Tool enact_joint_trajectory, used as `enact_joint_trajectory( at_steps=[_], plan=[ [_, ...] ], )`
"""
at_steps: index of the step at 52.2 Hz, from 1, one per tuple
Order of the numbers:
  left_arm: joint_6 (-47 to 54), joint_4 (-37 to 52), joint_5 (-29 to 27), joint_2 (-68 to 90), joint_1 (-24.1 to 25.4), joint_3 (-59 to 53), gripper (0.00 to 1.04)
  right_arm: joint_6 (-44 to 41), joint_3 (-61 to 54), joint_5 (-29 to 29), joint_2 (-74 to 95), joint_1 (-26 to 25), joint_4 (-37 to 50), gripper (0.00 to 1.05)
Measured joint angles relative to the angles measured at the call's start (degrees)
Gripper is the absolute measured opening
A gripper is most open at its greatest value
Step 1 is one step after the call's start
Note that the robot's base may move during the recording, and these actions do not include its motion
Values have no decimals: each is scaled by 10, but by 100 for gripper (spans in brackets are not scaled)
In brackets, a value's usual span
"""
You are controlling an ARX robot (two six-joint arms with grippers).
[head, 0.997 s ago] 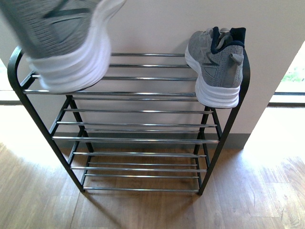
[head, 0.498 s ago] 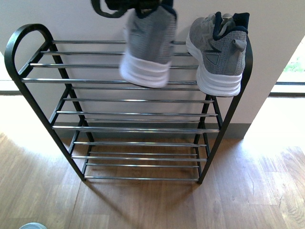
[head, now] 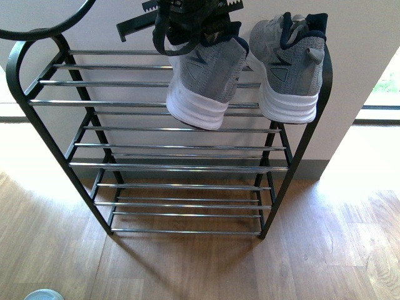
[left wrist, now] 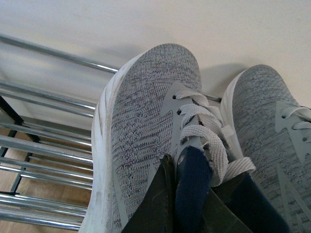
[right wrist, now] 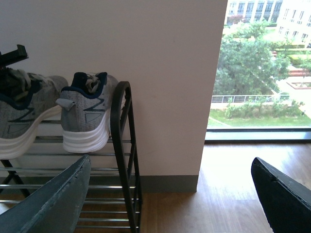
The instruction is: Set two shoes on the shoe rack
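Left gripper [head: 190, 17] pinches 1 grey sneaker [head: 203, 78] by its navy collar [left wrist: 192, 182] at the shoe rack's [head: 175, 167] top tier, beside the 2nd sneaker [head: 287, 62]; right gripper [right wrist: 167, 194] spread wide, holding nothing.

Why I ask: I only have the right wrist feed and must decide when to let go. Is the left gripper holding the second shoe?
Observer: Yes. In the left wrist view the left gripper is shut on the navy collar of the second shoe.
Operator: Which way does its toe point?
Observer: Toward the wall, the same way as the first shoe beside it, over the top tier of the shoe rack.
Operator: Is it seated on the rods?
Observer: I cannot tell. The front view shows its heel overhanging the rack's front edge, as the first shoe's heel does, with a gap between the two heels.
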Motion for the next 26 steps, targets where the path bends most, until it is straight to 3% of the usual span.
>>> enact_joint_trajectory(
  at_steps=[13,26],
  plan=[
    [-48,23,37,23,0,2,2,0,0,0,0,0,0,96],
    [-19,30,62,29,1,2,2,0,0,0,0,0,0,96]
  ],
)
